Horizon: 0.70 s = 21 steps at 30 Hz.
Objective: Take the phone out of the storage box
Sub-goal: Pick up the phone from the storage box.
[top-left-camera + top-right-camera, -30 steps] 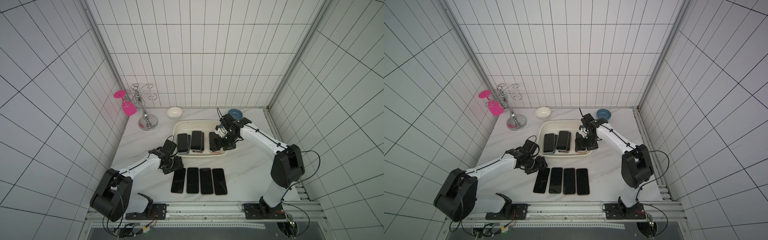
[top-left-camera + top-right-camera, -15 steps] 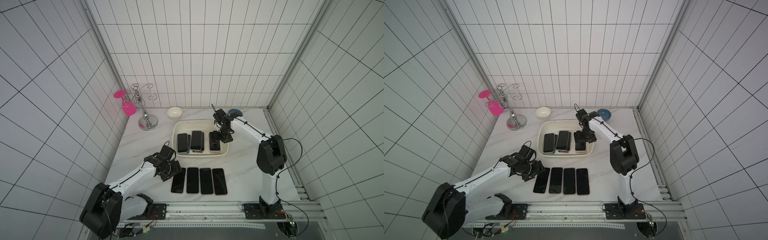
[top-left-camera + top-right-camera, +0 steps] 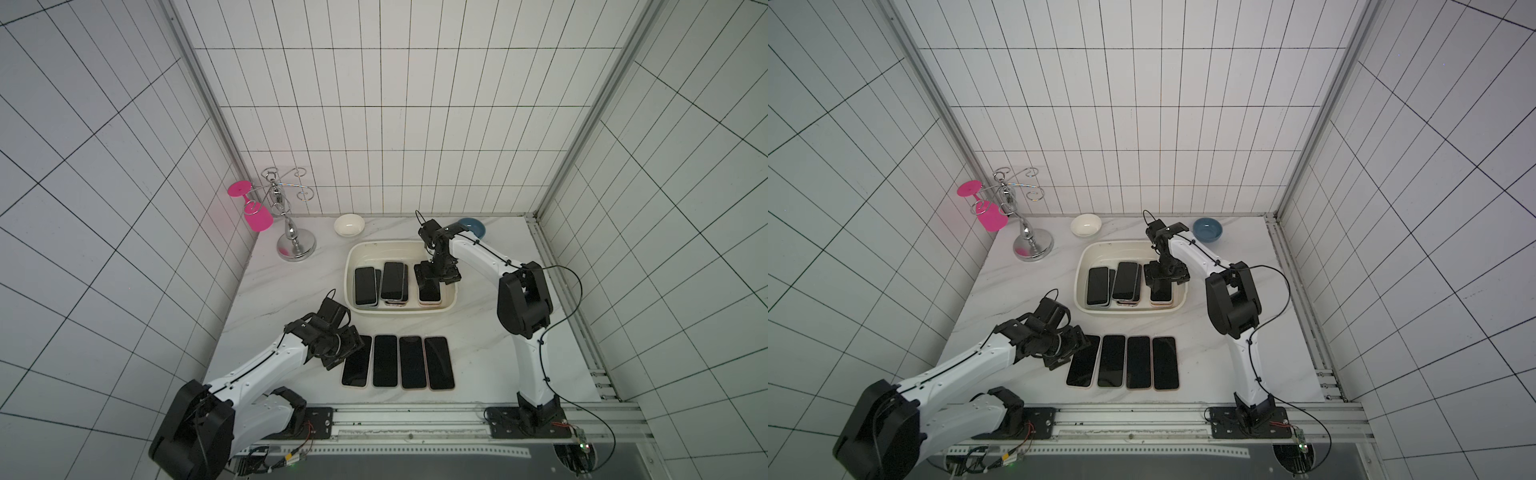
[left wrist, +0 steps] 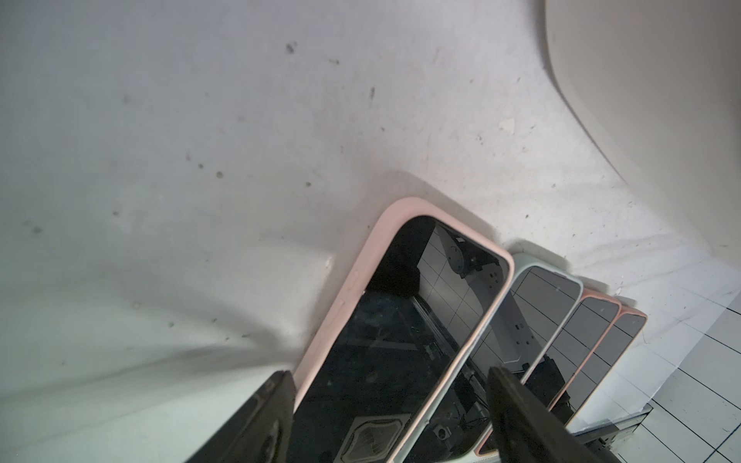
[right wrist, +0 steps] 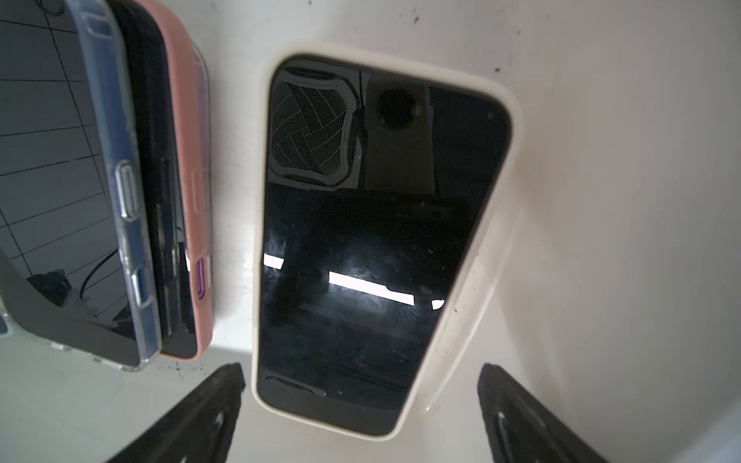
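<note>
The cream-white storage box (image 3: 358, 252) (image 3: 1089, 253) holds several phones: a dark one on the left (image 3: 365, 286), a middle stack (image 3: 394, 280), and a cream-cased phone (image 3: 430, 293) (image 5: 361, 240) on the right. My right gripper (image 3: 437, 275) (image 5: 361, 373) hangs open just above the far end of the cream-cased phone, with a finger off each side and no contact. My left gripper (image 3: 345, 345) (image 4: 391, 377) is open low over the table, its fingers either side of a pink-cased phone (image 4: 401, 340) lying flat.
Several phones lie side by side in a row (image 3: 399, 361) on the table in front of the box. A white bowl (image 3: 349, 225), a blue bowl (image 3: 473, 226) and a metal stand (image 3: 293, 241) with a pink glass (image 3: 257, 216) stand at the back.
My right gripper has moved back and down over the cream-cased phone and opened wider, its elbow swinging round. My left gripper has moved toward the front, to the row's left phone.
</note>
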Motion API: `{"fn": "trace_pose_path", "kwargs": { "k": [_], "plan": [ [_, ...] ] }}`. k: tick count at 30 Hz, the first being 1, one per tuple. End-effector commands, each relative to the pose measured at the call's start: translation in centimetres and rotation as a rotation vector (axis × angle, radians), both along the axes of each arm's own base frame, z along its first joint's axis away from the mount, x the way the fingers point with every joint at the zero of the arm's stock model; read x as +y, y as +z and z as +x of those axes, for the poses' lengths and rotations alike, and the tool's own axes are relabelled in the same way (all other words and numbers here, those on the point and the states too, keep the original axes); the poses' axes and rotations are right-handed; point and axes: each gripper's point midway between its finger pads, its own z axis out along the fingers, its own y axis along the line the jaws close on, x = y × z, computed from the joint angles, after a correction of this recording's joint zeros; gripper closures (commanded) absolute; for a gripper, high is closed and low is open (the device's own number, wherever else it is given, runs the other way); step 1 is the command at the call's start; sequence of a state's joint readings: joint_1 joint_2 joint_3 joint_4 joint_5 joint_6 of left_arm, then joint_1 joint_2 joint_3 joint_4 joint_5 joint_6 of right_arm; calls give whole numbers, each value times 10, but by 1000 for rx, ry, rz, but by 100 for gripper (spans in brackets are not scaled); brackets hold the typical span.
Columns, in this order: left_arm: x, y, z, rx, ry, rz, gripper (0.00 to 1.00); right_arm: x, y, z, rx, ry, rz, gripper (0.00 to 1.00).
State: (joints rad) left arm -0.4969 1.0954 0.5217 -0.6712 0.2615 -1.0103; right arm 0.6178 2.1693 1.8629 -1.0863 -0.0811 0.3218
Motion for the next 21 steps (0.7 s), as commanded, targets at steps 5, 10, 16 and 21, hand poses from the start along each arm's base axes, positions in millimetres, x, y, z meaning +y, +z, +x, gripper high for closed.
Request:
{"fn": "trace_pose_path", "kwargs": {
  "k": [5,10,16,21],
  "plan": [
    [-3,2,0,-31,25,-28,21,5,-13,3,2,-9,-44,5],
    [-4,5,-2,-42,39,-48,21,6,-19,5,-2,-16,-55,4],
    [-2,21,0,-73,31,-45,21,7,-24,9,-9,-26,-75,7],
    [6,37,3,-93,12,19,21,3,-26,9,-11,-28,-99,16]
  ]
}}
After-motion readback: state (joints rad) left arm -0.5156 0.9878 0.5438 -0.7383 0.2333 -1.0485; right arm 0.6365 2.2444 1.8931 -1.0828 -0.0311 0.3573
